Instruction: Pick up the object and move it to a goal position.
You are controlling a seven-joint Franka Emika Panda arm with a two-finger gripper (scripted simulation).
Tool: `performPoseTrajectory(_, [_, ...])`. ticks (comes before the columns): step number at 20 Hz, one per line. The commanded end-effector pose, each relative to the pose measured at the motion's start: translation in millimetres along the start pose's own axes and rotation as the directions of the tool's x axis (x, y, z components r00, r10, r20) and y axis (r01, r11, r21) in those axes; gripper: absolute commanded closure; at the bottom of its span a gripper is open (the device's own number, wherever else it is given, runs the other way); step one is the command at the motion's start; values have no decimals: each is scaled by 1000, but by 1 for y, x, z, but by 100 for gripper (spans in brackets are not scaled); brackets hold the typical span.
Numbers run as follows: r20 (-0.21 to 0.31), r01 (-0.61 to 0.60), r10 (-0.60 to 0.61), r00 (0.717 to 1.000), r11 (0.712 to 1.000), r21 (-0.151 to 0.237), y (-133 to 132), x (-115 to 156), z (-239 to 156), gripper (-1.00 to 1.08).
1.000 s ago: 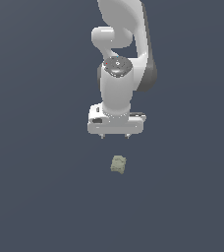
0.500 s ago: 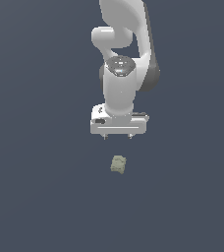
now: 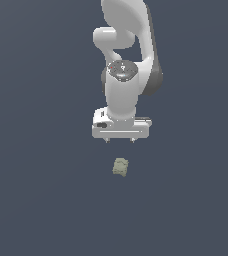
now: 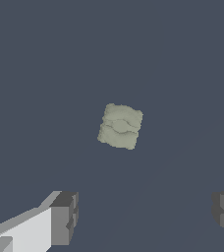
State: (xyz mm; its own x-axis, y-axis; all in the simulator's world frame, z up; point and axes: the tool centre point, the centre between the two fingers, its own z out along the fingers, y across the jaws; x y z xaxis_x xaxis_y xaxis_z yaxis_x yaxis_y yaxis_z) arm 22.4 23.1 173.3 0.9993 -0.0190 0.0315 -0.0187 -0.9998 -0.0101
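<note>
The object [image 3: 120, 167] is a small pale olive-green knobbly lump lying on the dark grey floor. It also shows in the wrist view [image 4: 120, 126], between and beyond the fingertips. My white gripper [image 3: 119, 140] hangs above it, slightly further back, with open jaws and nothing in them. In the wrist view the gripper [image 4: 146, 216] shows two dark grey fingertips [image 4: 65, 217] set wide apart, far wider than the object. The gripper does not touch the object.
The white arm [image 3: 128, 60] rises behind the gripper to the top of the exterior view. A plain dark grey floor [image 3: 41, 200] surrounds the object. No goal marker is visible.
The gripper has come down and shifted slightly toward the exterior view's right, nearer the object. The object has not moved.
</note>
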Motion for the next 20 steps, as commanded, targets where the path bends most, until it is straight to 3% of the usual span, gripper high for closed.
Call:
performPoseTrajectory(1, [3,-18,18,1000,1000,-1,0,4,6,-92])
performPoseTrajectory(20, [27,-242,242,970,970,-17,-7,46,82,-92])
